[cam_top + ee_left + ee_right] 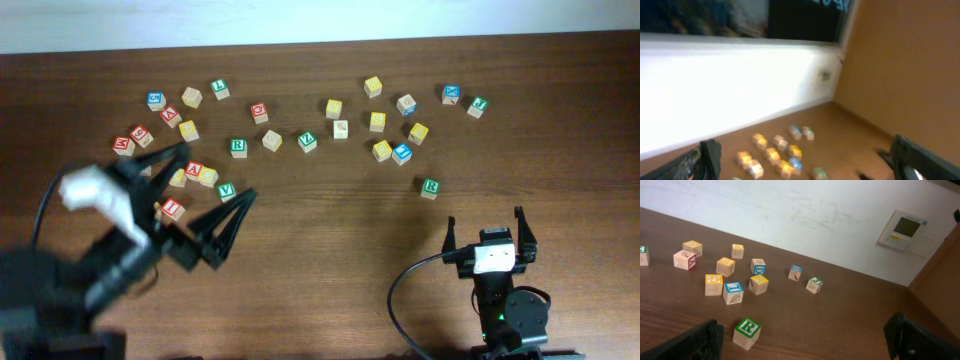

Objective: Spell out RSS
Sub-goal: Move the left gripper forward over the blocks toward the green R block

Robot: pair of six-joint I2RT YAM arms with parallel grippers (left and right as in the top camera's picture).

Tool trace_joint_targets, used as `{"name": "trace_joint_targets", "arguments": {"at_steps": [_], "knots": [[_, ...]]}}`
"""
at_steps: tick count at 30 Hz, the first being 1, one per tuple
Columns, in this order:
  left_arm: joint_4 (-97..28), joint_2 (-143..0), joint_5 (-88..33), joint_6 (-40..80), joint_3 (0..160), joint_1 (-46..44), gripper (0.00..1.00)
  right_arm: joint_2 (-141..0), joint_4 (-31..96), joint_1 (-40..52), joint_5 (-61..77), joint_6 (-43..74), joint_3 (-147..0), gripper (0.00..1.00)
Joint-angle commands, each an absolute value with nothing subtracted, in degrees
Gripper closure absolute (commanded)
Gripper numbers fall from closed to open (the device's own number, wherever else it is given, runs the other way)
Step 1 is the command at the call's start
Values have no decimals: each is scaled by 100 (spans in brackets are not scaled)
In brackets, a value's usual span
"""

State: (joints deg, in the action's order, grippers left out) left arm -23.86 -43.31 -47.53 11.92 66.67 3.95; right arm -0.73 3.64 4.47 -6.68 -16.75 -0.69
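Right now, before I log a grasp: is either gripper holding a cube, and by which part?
Nothing is held: the left gripper and the right gripper both stand open and empty.

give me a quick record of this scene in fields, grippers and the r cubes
left gripper: open, empty, blurred, above left cubes
right gripper: open, empty, near table's front edge
lone green R cube: on table, ahead of right gripper, untouched
second green R cube: among left-centre cubes
yellow cubes: several, letters unreadable
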Motion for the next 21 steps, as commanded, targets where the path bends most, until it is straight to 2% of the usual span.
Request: {"name": "trace_joint_targets", "arguments": {"at_steps": [1, 3, 5, 12, 15, 21], "knots": [[-2545, -5277, -6689, 827, 7369, 414, 1, -36, 403, 401, -777, -1651, -32, 2], [-2453, -5561, -6906, 829, 7448, 412, 1, -36, 401, 401, -777, -1651, -32, 2], [-2609, -5769, -6348, 945, 7463, 381, 1, -36, 401, 399, -777, -1651, -32, 2], [-4386, -6073, -1590, 980, 7529, -808, 1, -36, 401, 401, -777, -1651, -32, 2], [-5387, -6681, 392, 1083, 7627, -1313, 1, -36, 401, 401, -777, -1651, -32, 2], [-5758, -7590, -137, 1085, 7614, -1389, 1, -36, 401, 401, -777, -1651, -32, 2]]}}
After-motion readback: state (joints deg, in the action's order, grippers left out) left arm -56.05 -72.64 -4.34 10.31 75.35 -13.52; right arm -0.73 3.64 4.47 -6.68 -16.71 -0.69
